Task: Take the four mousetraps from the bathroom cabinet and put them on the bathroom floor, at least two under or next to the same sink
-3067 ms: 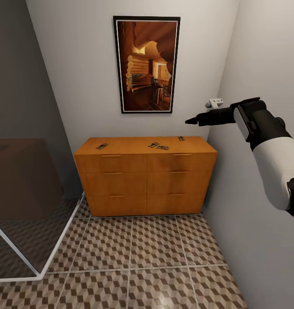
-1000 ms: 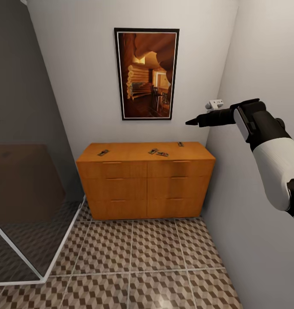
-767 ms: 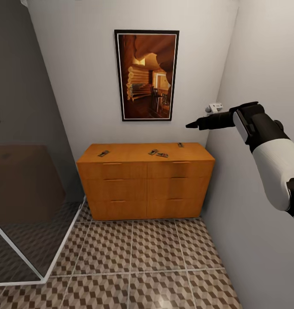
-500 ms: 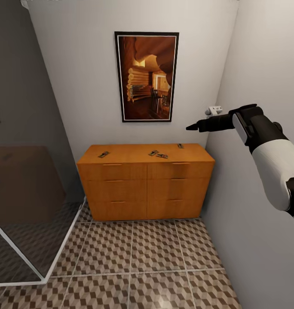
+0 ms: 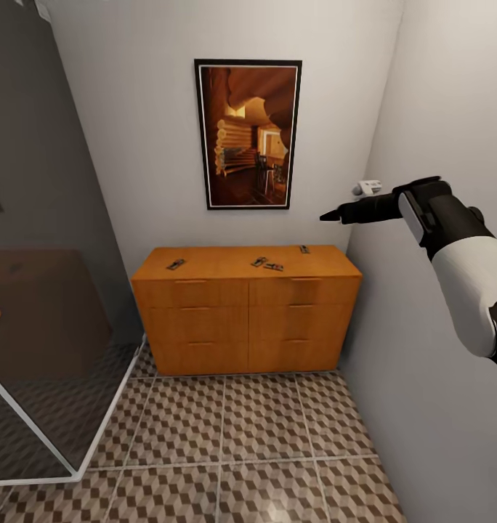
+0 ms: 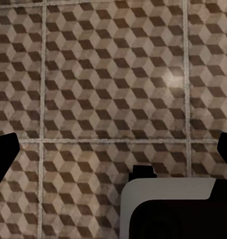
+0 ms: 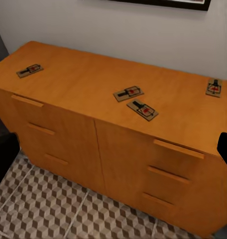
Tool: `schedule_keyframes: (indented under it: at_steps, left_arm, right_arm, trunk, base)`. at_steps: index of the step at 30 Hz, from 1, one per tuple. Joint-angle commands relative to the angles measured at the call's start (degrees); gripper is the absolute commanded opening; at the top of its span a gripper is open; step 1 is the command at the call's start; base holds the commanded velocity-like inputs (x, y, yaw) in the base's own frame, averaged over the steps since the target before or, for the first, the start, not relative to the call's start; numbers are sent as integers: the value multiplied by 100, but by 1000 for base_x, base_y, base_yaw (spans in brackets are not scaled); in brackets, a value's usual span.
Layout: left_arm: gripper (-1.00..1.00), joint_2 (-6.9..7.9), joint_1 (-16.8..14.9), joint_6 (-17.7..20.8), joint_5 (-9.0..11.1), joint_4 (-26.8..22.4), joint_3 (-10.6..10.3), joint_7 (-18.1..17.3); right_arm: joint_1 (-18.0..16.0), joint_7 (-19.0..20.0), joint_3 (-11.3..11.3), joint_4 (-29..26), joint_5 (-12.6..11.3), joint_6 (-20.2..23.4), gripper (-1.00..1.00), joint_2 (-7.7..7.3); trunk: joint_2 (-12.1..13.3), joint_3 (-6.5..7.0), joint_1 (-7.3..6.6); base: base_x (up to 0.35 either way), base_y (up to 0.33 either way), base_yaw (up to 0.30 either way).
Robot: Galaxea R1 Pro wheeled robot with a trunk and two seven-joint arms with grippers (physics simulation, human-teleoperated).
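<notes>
The orange-brown cabinet [image 5: 245,312] stands against the far wall, its drawers closed. Several mousetraps lie on its top: one near the left end [image 5: 176,264] [image 7: 30,70], a pair close together near the middle [image 5: 259,261] [image 5: 274,267] [image 7: 129,92] [image 7: 142,110], and one at the back right [image 5: 304,249] [image 7: 214,87]. My right gripper [image 5: 328,216] [image 7: 113,154] hangs open in the air, high above the cabinet's right end and well short of it. My left gripper [image 6: 113,154] is open, facing the cube-patterned bathroom floor [image 6: 113,84] [image 5: 263,428]. The sink is out of view.
A dark glass shower screen [image 5: 52,327] with a white frame closes off the left side. The right wall [image 5: 437,363] runs close beside my right arm, with a small white fixture [image 5: 366,187] on it. A framed picture [image 5: 248,134] hangs above the cabinet.
The whole head view has shifted: cabinet and picture sit a little lower and smaller, so the camera has moved. The mousetraps lie as before, and the right arm holds much the same pose.
</notes>
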Motion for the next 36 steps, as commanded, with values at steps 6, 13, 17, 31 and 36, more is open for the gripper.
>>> schedule_keyframes:
  at_steps: [6, 13, 17, 31, 36]
  left_arm:
    - [100, -4, -4, -25, -8, 5, 8, 4]
    - [100, -35, -4, -28, -10, 5, 6, 4]
    - [100, -39, -4, -28, -10, 5, 6, 4]
    - [100, -43, -4, -29, -11, 10, -1, 4]
    - [100, -45, -4, -29, -11, 12, -2, 4]
  right_arm:
    - [-5, 34, 27, -7, 13, 15, 100, -69]
    - [-5, 40, 28, 1, 12, 15, 100, -91]
    - [-5, 41, 28, 2, 12, 18, 100, -91]
    - [-5, 33, 28, 3, 12, 23, 100, -95]
    - [-5, 34, 28, 6, 5, 23, 100, -95]
  trunk:
    - [198, 83, -110]
    - [198, 83, -110]
    - [198, 83, -110]
    - [198, 81, -110]
    - [198, 81, -110]
  base:
    - [0, 0, 0]
    - [0, 0, 0]
    - [0, 0, 0]
    - [0, 0, 0]
    - [0, 0, 0]
